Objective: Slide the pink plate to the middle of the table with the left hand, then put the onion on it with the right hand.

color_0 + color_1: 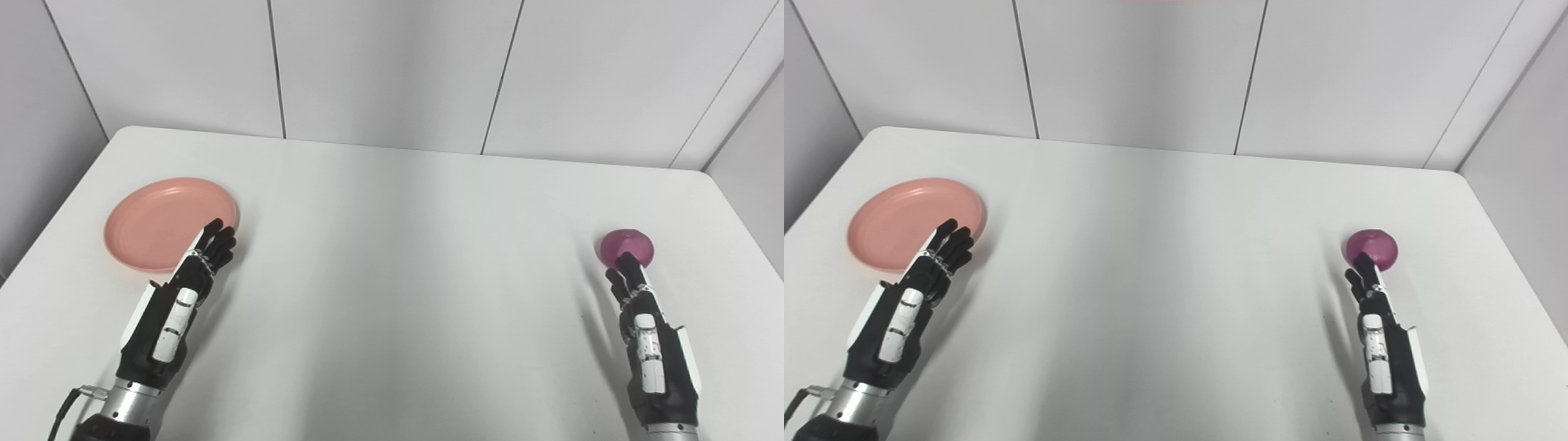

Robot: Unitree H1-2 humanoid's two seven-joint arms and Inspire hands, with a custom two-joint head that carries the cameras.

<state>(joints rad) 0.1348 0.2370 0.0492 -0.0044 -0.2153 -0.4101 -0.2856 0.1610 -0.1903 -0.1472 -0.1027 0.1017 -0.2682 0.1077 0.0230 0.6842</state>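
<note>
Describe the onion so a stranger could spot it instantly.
Start at the white table and go to its right side. Just beyond the right hand sits the onion, small, round and purple. The only other item, the pink plate, is flat and far left.

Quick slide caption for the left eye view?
Both hands open: left hand at pink plate, right hand near onion.

Pink plate (153,214), purple onion (631,244), white table (404,245), black-and-white hands

Two head cameras — side by side — look down at one table (392,245).
</note>
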